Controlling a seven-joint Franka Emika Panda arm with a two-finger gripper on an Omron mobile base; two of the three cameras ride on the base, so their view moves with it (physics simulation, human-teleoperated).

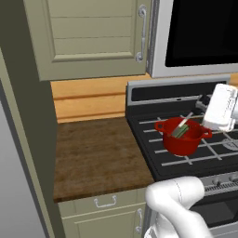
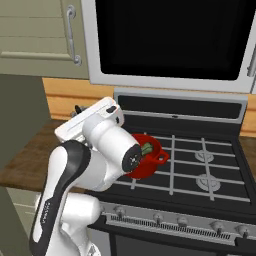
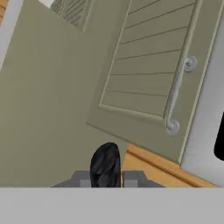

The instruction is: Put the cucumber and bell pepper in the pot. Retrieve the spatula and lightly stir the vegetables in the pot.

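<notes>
Left base view: the pot (image 1: 182, 139) sits on the stove's (image 1: 153, 160) front-left burner, the cucumber (image 1: 179, 132) inside, the spatula (image 1: 185, 119) slanting up from it.

Right base view: the arm hides most of the pot (image 2: 148, 164).

Hand view: the gripper (image 3: 106, 178), clamped on the spatula's black handle (image 3: 105, 164), faces a cabinet door (image 3: 148, 70).

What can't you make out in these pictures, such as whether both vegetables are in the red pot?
- Bell pepper: unseen; the pot wall and the cucumber could hide it in the left base view.
- Pot in the right base view: largely covered by the arm's white joint.
- Spatula: a thin pale stick rises from the pot; its head is seen nearly edge-on against the cucumber.
- Fingers: closed on a dark handle, cut off by the hand view's lower edge.
</notes>
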